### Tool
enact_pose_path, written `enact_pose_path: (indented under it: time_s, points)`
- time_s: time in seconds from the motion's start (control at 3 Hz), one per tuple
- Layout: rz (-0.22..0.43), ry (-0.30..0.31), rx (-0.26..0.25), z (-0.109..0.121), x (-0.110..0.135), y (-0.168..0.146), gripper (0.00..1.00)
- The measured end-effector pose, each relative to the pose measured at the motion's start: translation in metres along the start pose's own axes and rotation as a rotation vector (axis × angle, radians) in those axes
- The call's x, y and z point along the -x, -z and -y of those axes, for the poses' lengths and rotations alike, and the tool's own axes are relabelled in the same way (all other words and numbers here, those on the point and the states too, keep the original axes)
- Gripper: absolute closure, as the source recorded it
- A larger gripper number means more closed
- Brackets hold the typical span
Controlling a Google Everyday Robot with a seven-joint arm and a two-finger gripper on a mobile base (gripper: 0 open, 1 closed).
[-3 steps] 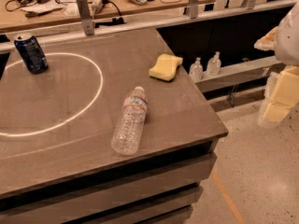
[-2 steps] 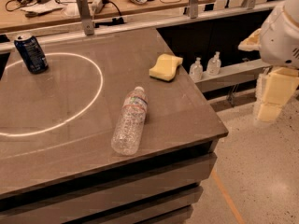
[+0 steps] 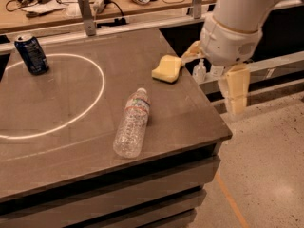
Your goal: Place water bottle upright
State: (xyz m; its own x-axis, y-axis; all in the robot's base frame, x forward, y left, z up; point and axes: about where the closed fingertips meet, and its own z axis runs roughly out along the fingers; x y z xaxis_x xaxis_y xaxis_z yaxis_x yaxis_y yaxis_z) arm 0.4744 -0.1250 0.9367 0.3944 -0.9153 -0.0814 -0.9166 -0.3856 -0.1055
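Pincer: the pincer [image 3: 236, 93] hung off the counter's right edge, below the bulky white wrist of the arm [image 3: 231, 34], over the floor and well apart from the water bottle.
Pincer state: it was wide apart; it held nothing that could be seen.
Water bottle: the water bottle [image 3: 131, 123] lay on its side on the counter [image 3: 185, 118], near the front edge. Its white cap pointed away towards the back and its base towards the front, the whole tilted slightly to the left at the base end. The label band sat just below the neck.
White ring: a white ring [image 3: 102, 82] was marked on the counter's left half. The bottle lay just outside it, to the right.
Can: a dark blue can [image 3: 31, 54] stood upright at the far left, at the ring's upper edge.
Sponge: a yellow sponge [image 3: 167, 69] lay near the counter's right edge, beyond the bottle and apart from it.
Pump bottle: a small clear pump bottle [image 3: 200, 71] stood on a lower rail, beyond the counter's edge to the right of the sponge.
Behind: a wooden bench [image 3: 57, 18] carried cables and tools.
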Motion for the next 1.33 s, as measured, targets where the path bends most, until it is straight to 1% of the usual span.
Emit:
enact_pose_path:
  time_s: [0.33, 0.67, 1.0, 1.33]
  points:
    - [0.048, 0.324, 0.051, 0.011, 0.041, -0.016, 0.0]
    - [0.076, 0.482, 0.083, 0.002, 0.063, -0.025, 0.0]
    - [0.074, 0.494, 0.04, 0.012, 0.065, -0.026, 0.0]
    - [0.065, 0.588, 0.049, 0.014, 0.089, -0.031, 0.0]
